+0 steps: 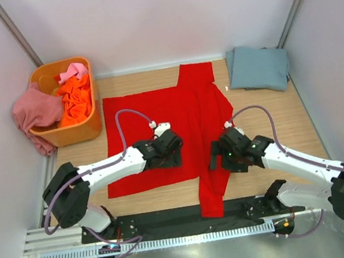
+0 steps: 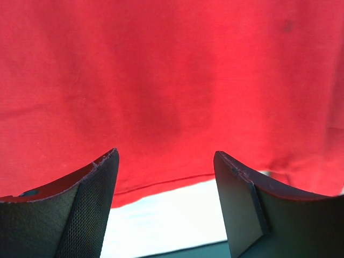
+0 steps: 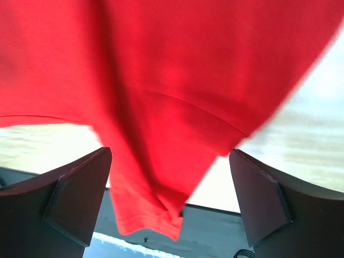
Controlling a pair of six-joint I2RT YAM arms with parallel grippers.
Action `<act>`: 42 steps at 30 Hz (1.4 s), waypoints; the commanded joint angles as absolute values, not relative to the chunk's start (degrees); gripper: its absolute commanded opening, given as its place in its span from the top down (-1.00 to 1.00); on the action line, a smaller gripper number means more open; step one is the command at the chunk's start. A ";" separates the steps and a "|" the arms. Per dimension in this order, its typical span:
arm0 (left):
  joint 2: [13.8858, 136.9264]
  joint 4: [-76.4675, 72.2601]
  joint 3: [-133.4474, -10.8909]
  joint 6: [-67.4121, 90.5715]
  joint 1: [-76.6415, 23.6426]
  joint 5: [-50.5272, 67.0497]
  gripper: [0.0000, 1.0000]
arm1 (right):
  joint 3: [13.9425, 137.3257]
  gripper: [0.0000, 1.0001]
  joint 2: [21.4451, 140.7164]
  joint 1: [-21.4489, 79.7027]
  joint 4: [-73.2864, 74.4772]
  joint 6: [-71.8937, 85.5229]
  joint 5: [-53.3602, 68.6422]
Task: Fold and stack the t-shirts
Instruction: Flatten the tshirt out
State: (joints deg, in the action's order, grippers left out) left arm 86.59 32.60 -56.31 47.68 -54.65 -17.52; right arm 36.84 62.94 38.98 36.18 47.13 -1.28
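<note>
From above, the left gripper [image 1: 169,151] and right gripper [image 1: 218,155] cover their own fingertips and the red shirt [image 1: 181,105] under them. In the left wrist view the shirt runs off the top and both sides. The right wrist view blurs its right edge; the lowest hanging part may be a sleeve.

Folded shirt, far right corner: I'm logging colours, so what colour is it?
The folded shirt is muted grey-blue; the top external view shows it best.

Wooden table [image 1: 133,83] with red t-shirt [image 1: 189,110], orange tub [image 1: 86,131], seemingly folded grey-blue t-shirt [image 1: 257,67].
</note>
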 commanded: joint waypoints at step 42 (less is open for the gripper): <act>69.00 36.12 -36.63 53.88 -44.37 -19.59 -0.38 | 34.35 -0.25 54.92 27.95 43.59 54.15 -13.80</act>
State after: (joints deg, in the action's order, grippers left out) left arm 71.11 29.85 -33.52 54.98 -42.81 -18.83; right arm 30.06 53.39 27.83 45.12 57.19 -16.08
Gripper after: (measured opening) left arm 0.673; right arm 0.589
